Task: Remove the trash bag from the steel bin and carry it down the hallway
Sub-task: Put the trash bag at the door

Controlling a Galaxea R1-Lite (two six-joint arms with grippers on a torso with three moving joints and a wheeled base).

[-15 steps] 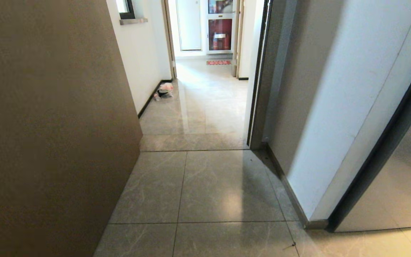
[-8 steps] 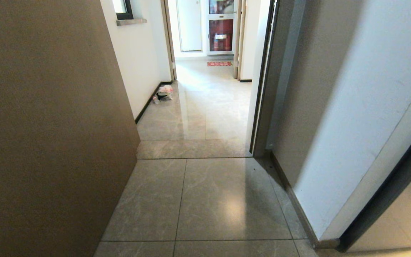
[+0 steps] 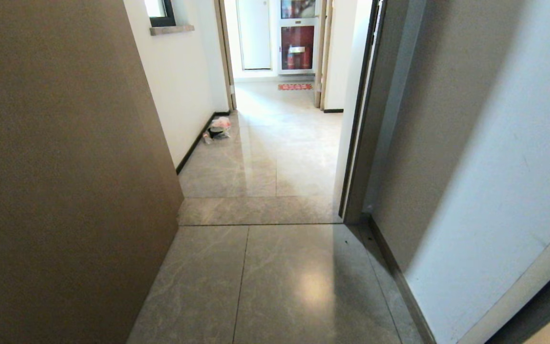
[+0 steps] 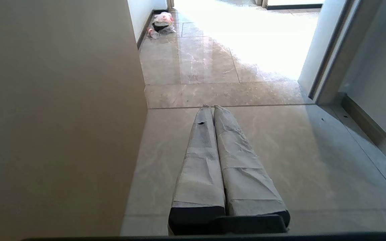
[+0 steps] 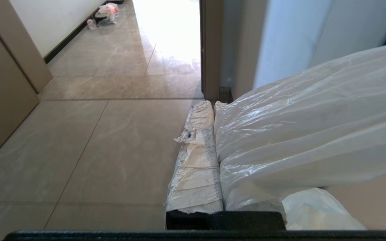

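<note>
Doorway nearer | trash bag (image 5: 300,134) pinched between, draped over right fingers (image 5: 196,160)

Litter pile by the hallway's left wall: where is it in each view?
Head: litter pile upper middle, at the black skirting.
Left wrist: litter pile top, left of centre.
Right wrist: litter pile top, left of centre.
Shared landmark: brown panel ending near it.
</note>
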